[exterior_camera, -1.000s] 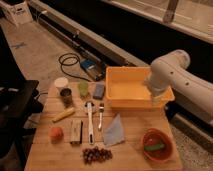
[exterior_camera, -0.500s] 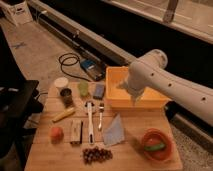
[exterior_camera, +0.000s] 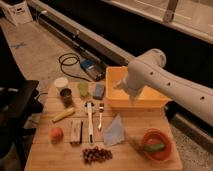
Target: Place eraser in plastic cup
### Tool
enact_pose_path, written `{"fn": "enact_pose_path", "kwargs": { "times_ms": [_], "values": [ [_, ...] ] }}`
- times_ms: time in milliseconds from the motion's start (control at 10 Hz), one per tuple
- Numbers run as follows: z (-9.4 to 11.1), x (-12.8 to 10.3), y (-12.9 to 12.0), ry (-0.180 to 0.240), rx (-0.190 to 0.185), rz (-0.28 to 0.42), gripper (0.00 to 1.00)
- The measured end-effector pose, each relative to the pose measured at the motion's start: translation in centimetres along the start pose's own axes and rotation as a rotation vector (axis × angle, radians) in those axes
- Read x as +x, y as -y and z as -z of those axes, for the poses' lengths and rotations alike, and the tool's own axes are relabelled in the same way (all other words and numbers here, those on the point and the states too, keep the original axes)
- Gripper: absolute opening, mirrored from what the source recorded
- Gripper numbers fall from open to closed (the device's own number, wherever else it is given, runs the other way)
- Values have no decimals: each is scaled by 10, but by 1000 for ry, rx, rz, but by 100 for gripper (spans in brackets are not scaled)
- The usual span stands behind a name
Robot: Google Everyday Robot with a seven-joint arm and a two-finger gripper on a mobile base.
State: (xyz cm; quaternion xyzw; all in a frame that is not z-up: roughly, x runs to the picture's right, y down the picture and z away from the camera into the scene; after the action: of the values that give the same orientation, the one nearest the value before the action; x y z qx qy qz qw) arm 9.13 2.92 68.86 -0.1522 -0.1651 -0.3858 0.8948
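The eraser [exterior_camera: 76, 131], a small tan-brown oblong block, lies on the wooden table [exterior_camera: 130, 159] at the front left, next to a white utensil. The light-green plastic cup [exterior_camera: 83, 89] stands upright at the back left, between a dark metal cup [exterior_camera: 66, 96] and a blue-grey block [exterior_camera: 98, 91]. My white arm reaches in from the right. The gripper [exterior_camera: 131, 96] hangs over the yellow bin, well right of the cup and behind and right of the eraser. I see nothing held in it.
A yellow bin [exterior_camera: 150, 102] fills the back right. A white cup [exterior_camera: 61, 83], a yellow fruit [exterior_camera: 63, 115], an orange fruit [exterior_camera: 56, 133], a fork [exterior_camera: 100, 116], a white utensil [exterior_camera: 90, 122], grapes [exterior_camera: 96, 155], a blue cloth [exterior_camera: 115, 131] and a red bowl [exterior_camera: 156, 145] share the table.
The arm has swung left from the yellow bin's right end and still hangs over the bin. The things on the table have not moved.
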Motion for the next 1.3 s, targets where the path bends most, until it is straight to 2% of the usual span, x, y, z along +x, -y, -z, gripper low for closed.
{"fn": "enact_pose_path", "kwargs": {
  "times_ms": [200,600,900,1000,1200,1300],
  "values": [
    [-8,-12,19,14,-2,83,74],
    [-42,-76,88,81,-9,284,74],
    [-67,-118,118,142,-18,407,74],
    [-76,-137,122,189,-13,432,74],
    [-87,-164,111,259,-9,442,74],
    [-89,-166,106,267,-4,433,74]
  ]
}}
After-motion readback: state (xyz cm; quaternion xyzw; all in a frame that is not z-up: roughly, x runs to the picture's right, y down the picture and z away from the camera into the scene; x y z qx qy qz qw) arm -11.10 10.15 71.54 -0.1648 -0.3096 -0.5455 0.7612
